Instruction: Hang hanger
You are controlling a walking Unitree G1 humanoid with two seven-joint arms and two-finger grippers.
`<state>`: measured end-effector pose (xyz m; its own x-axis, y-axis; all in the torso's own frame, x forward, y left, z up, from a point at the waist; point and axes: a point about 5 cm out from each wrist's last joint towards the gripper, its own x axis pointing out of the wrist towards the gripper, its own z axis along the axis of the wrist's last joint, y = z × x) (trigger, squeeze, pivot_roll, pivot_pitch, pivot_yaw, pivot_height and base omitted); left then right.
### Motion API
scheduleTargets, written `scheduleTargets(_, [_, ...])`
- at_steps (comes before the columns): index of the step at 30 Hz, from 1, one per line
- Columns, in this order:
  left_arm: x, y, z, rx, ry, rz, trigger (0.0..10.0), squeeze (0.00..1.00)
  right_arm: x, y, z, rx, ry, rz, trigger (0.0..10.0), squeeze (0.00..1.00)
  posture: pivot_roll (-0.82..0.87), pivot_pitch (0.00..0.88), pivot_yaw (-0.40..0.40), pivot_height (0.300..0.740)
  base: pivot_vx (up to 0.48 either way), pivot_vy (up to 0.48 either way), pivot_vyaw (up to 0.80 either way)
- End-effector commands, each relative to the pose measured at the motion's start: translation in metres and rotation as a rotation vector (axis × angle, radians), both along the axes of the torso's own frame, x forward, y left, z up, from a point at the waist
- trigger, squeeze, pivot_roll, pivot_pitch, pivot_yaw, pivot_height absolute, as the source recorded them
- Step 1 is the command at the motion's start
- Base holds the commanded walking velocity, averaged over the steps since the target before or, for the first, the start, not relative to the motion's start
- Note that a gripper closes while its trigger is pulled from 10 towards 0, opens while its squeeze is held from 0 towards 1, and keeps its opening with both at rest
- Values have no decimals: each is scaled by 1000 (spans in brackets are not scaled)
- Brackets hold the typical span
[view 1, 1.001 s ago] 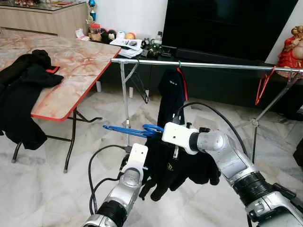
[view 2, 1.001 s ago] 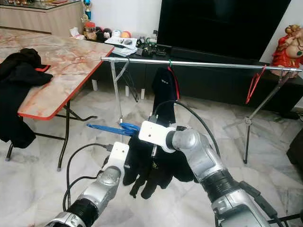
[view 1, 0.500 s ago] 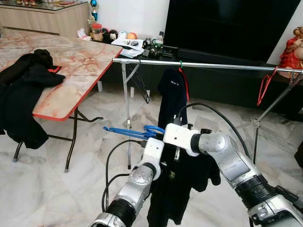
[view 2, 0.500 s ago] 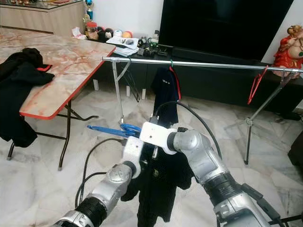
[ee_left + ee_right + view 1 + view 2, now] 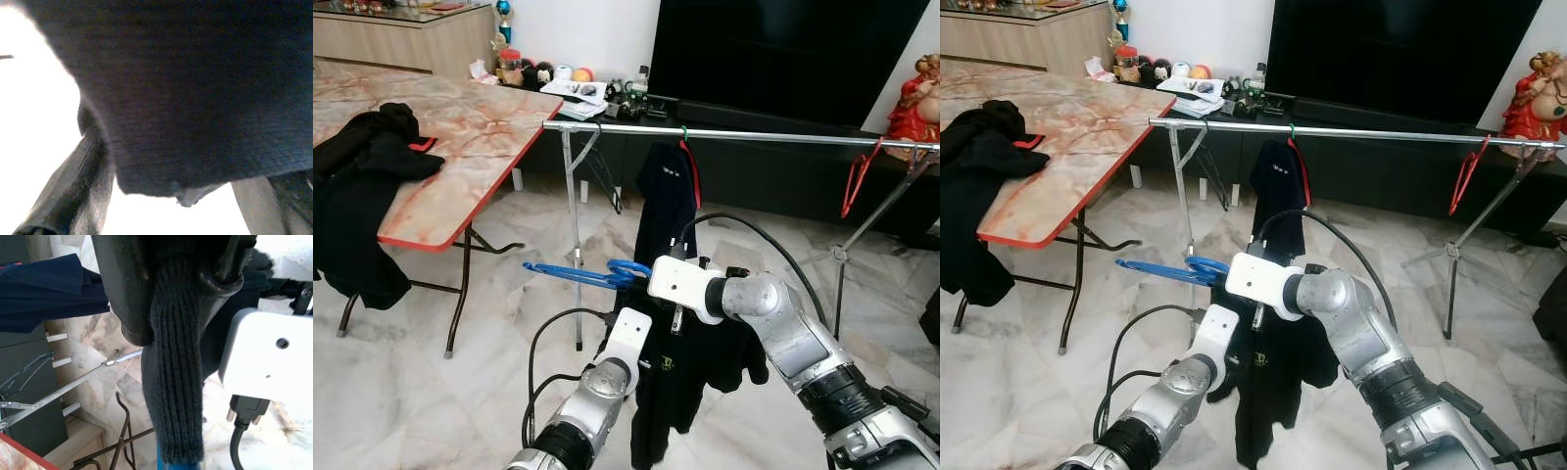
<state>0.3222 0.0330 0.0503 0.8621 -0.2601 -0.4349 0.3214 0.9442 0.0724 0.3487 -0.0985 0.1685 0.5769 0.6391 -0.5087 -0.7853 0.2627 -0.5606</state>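
Right gripper point(image 5: 186, 298) clamped on black knit garment point(image 5: 680, 352) and blue hanger point(image 5: 582, 275); left gripper's opening hidden.

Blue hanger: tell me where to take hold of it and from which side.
Grip the blue hanger near its hook end, beside the right gripper, coming from below. Its bare arm juts level toward the table; the black garment covers the rest.

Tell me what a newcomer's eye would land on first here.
First, the two silver arms up front: the right gripper pinches a black garment with a blue hanger, while the left gripper presses into the cloth. Behind runs a metal clothes rail with another black garment, before a large dark TV.
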Motion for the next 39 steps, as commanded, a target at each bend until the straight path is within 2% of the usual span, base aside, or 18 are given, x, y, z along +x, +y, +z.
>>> scheduleTargets(1, [1,-4,1,-12,29,22,10000,0,-2,4,11,32,-33,20,0,0,35,0,-114,740,0,0,0])
scheduleTargets(8, [5,-2,5,8,-1,76,10000,0,-2,6,11,33,-35,24,0,0,30,0,-113,740,0,0,0])
scheduleTargets(16, [-3,-11,-1,54,26,-108,10000,0,-3,5,9,29,-32,17,0,0,39,0,-112,740,0,0,0])
scheduleTargets(21, [-8,-11,-5,81,62,-181,10000,0,-3,7,9,33,-29,22,0,0,43,0,-112,740,0,0,0])
scheduleTargets(27, [-6,-1,-9,94,118,-144,10000,0,-3,8,8,32,-29,26,0,0,42,0,-113,740,0,0,0])
scheduleTargets(29, [-3,9,-10,89,122,-59,10000,0,-3,8,8,32,-29,25,0,0,42,0,-114,740,0,0,0])
scheduleTargets(31, [-2,14,-11,90,134,-25,10000,0,-4,8,7,30,-29,26,0,0,42,0,-113,740,0,0,0])
scheduleTargets(39, [-3,19,-13,67,167,10,10000,0,-4,9,6,30,-26,29,0,0,45,0,-112,740,0,0,0])
